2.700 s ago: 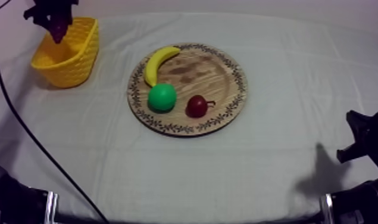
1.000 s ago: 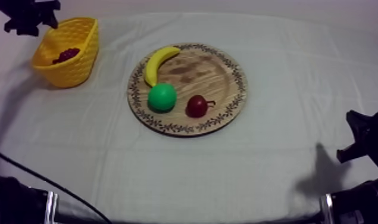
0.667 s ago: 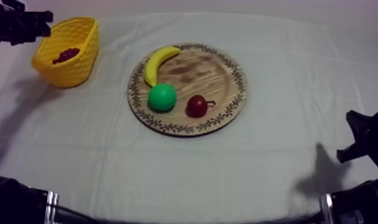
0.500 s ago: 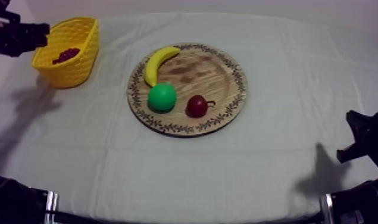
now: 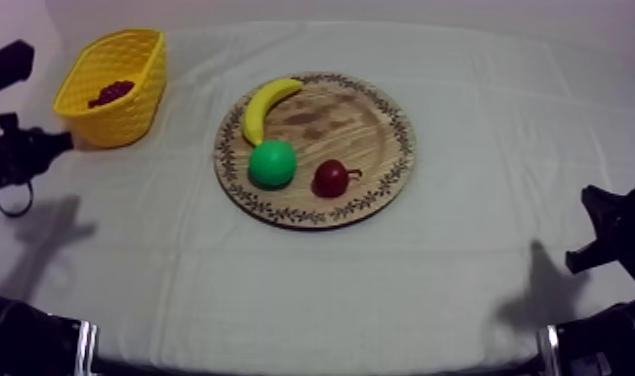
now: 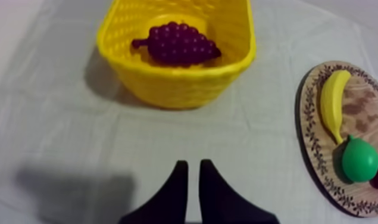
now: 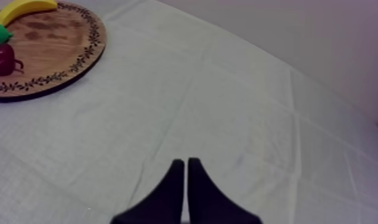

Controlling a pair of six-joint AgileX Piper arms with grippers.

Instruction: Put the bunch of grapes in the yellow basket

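The purple bunch of grapes lies inside the yellow basket at the far left of the table. My left gripper hangs off the basket's near side, apart from it, over bare cloth, fingers drawn together with nothing between them. The round wooden board at mid-table bears a banana, a green pear and a small red fruit. My right gripper rests low at the right, shut and empty.
Open cloth spreads in front of the board and to its right. The left arm's shadow falls on the cloth near the table's left edge. The basket stands close to the far left corner.
The left gripper let the grapes go into the basket, then pulled back toward the near left and closed its fingers. The right arm has not moved.
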